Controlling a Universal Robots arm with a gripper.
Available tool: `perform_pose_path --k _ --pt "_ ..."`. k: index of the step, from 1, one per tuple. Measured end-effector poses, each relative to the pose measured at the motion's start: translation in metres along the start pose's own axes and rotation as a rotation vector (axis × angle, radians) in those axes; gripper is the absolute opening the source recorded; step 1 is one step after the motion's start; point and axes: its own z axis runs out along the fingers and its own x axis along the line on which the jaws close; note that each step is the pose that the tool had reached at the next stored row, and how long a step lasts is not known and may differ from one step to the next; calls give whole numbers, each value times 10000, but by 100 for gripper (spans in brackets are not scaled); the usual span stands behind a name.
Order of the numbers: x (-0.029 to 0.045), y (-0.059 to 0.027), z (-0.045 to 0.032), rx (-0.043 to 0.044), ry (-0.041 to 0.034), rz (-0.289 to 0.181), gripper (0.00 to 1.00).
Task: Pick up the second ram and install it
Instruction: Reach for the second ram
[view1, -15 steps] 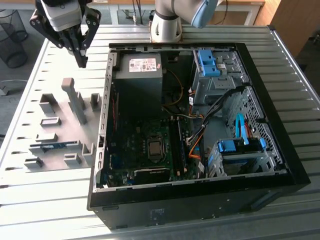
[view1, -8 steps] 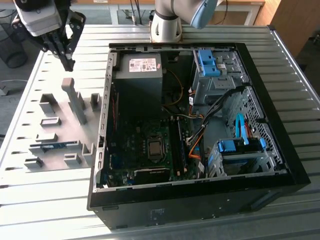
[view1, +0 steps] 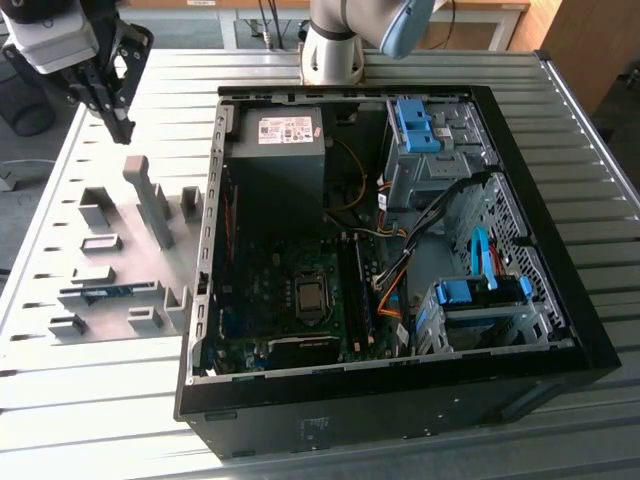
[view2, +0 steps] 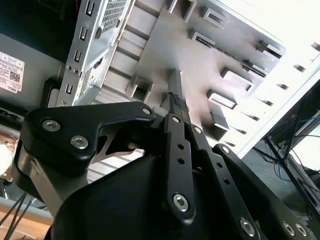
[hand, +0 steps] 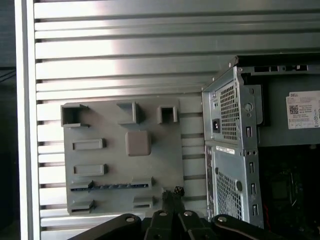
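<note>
Two fingers of the claw (view1: 124, 125) are pressed together at the tips, with nothing between them. The claw hangs up by the far end of the grey plate (view1: 125, 262). The second ram (view1: 105, 292) sits in a holder at the near end, well apart. Its long side runs from the exterior view's left to right, along the plate's near edge. Bare table (view1: 90, 400) lies around the plate. The computer case (view1: 400, 410) stands just beside it on the exterior view's right.

I read this as a robotics lab: slatted metal bench (view1: 90, 400), opened PC case (view1: 350, 425), fixture plate (view1: 120, 265), arm base (view1: 335, 50).
</note>
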Motion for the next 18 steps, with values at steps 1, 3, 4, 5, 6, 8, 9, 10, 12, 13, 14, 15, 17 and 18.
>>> perform_pose_path --k 1,3,4,5,6,8,9,10,12,13,14,15,17,18 --pt "0 0 0 119 -8 -3 11" --pt "0 -1 3 277 37 -7 11" --pt "11 -3 4 280 43 -17 11" --pt "36 -5 6 270 46 -36 11" --pt "59 -8 7 257 49 -60 11" --pt "107 -16 13 251 48 -109 11" --pt "139 -19 15 251 49 -119 11" --pt "173 -22 16 251 49 -128 11" --pt "241 -27 16 251 50 -139 11" --pt "273 -32 17 251 50 -145 11" --pt "307 -37 18 251 50 -151 11" --pt "340 -41 18 251 51 -155 11" --pt "403 -51 20 251 51 -166 11" --pt "440 -55 21 250 51 -170 11"
